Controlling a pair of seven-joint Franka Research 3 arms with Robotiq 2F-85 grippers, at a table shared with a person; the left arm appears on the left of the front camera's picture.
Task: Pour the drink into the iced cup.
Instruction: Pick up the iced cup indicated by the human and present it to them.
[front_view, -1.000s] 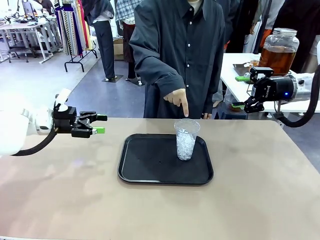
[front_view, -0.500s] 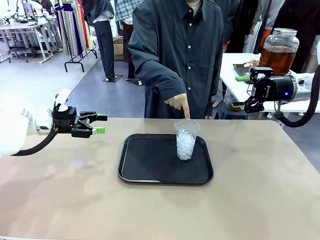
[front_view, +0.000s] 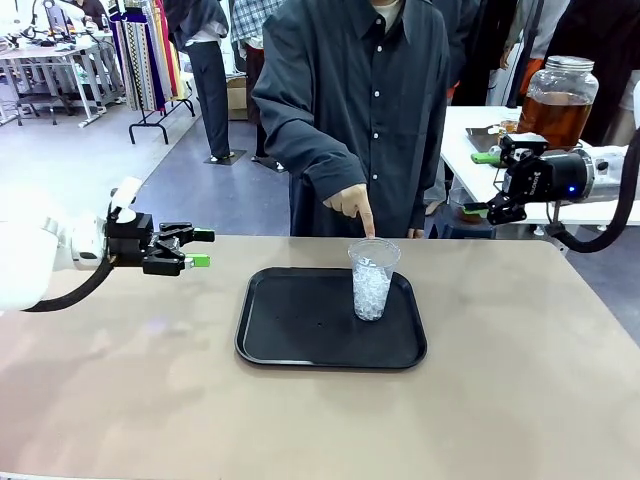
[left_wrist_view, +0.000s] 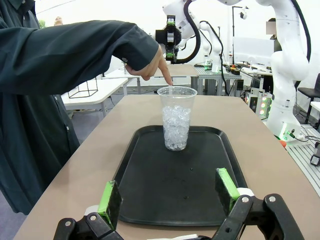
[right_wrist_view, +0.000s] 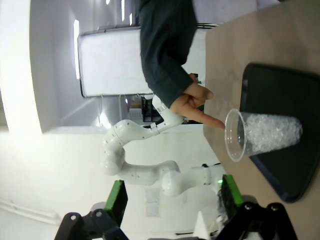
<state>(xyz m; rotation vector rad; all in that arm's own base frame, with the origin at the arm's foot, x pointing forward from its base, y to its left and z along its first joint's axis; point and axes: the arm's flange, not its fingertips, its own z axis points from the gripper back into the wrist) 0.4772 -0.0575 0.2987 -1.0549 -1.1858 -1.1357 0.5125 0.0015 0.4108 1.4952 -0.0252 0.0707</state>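
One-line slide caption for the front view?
A person's hand points at the iced cup on the black tray; left gripper and right gripper hover open either side.

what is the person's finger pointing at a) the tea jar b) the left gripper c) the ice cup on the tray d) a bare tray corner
c: the hand points one finger down at the rim of the cup of ice, which stands on the black tray.

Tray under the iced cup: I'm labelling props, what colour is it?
The tray is black, clearest in the front view.
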